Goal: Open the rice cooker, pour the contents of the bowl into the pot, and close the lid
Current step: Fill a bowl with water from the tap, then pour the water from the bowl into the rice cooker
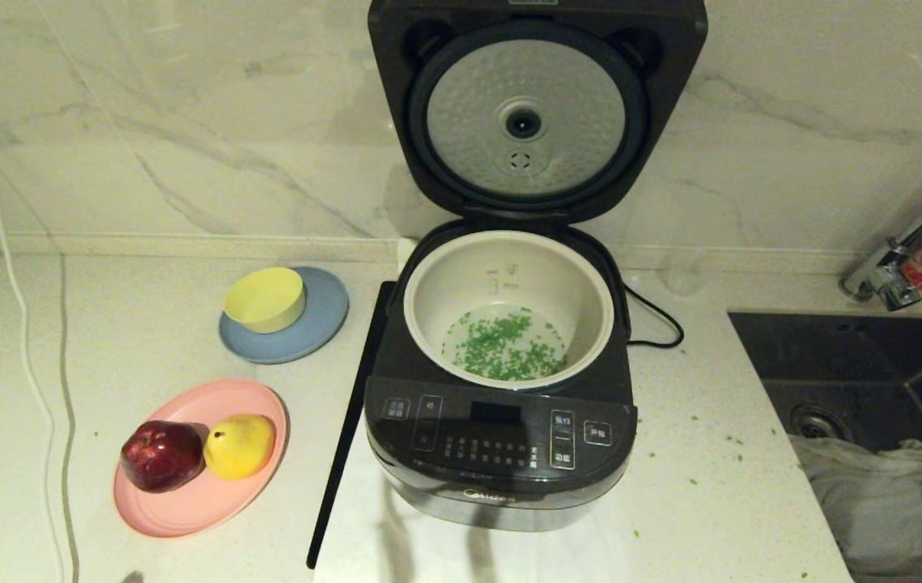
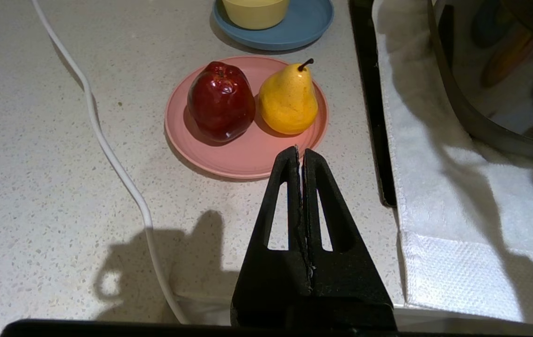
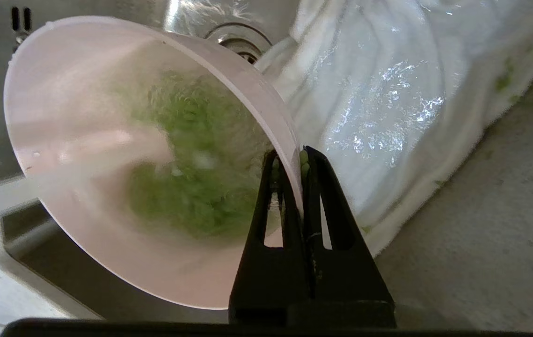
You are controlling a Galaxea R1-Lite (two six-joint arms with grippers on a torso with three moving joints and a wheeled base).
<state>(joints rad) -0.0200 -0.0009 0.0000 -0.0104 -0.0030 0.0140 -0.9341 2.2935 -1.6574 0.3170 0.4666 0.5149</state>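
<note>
- Head view shows the rice cooker point(image 1: 501, 437) on the counter with the lid point(image 1: 527, 113) standing fully upright, its dimpled silver underside facing out.
- Inside sits the pot point(image 1: 509, 267), and green bits already lie on its floor.
- Over at the sink point(image 1: 849, 356), the bowl point(image 3: 83, 140) is tilted, rim pinched by the right gripper point(image 3: 294, 161), jaws closed tight on the thin wall.
- More contents point(image 3: 191, 154) cling inside that bowl, so pouring looks unfinished; best to carry it level over the pot's middle before tipping.
- Left gripper point(image 2: 300, 154) hovers near the pink plate point(image 2: 247, 159), jaws pressed together, holding nothing.
- Stray green flecks dot the counter: tip slowly.
</note>
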